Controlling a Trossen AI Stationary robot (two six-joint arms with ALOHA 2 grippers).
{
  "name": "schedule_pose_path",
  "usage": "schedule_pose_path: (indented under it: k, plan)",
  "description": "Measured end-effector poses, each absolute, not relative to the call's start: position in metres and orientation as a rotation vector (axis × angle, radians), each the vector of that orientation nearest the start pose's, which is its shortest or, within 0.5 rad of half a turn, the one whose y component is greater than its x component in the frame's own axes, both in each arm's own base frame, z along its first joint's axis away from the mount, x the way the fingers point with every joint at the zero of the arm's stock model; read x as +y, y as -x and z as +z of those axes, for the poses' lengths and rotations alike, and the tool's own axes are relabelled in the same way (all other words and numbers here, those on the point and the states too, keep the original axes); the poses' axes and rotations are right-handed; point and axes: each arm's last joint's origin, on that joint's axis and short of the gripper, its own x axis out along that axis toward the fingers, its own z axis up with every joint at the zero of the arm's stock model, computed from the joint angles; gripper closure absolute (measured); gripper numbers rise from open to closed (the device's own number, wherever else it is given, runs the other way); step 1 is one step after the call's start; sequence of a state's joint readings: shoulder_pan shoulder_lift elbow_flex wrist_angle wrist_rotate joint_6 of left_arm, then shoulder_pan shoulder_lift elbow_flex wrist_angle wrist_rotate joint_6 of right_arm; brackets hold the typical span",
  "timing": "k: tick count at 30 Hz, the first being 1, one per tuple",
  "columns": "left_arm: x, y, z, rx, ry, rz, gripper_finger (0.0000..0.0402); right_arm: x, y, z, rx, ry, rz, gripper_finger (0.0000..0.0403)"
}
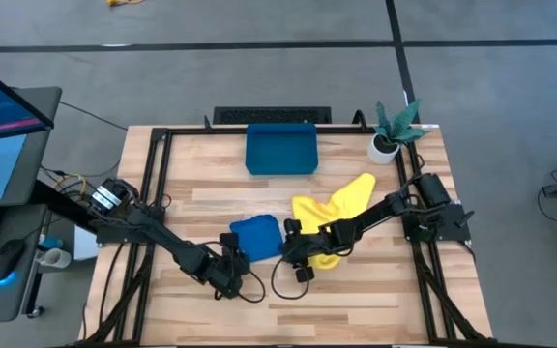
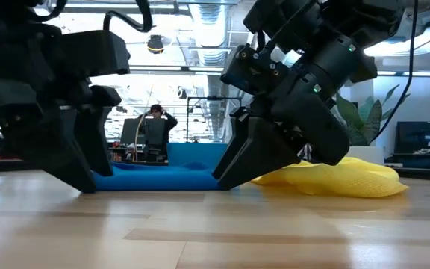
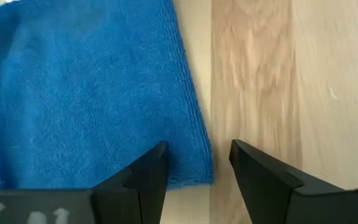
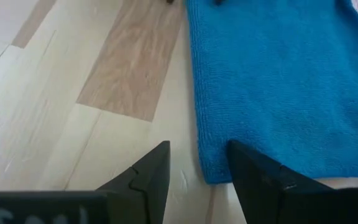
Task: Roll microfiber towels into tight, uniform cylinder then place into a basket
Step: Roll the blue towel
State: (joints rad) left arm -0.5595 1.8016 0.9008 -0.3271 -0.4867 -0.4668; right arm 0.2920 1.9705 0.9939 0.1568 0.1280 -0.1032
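From above, the blue towel (image 1: 255, 235) lies flat on the counter (image 1: 356, 300), near the basket (image 1: 280, 149) – left pincer (image 1: 230, 275) and right pincer (image 1: 293, 253) at its near corners. The yellow towel (image 1: 335, 208) lies just beside it. Wrist views show both pincers open – apparently gripping nothing.

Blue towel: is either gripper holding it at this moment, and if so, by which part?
Neither. The left gripper and right gripper are open, each poised over a near corner of the flat blue towel, gripping nothing yet.
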Motion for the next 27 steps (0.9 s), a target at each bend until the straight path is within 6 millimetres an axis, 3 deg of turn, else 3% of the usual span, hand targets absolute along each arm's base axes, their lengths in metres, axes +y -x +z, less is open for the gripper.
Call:
schedule_pose_path:
  k: [9,21,27]
  plan:
    - [-0.15,-0.27,0.11,1.051,-0.192,0.254,0.0241,0.103,-0.359,0.106,0.82,0.267,0.204,0.0244]
    - [-0.144,-0.27,0.107,1.083,-0.263,0.25,0.0364,0.095,-0.361,0.105,0.832,0.205,0.188,0.0339]
    - [-0.144,-0.27,0.107,1.095,-0.225,0.243,0.0397,0.091,-0.361,0.106,0.849,0.152,0.187,0.0392]
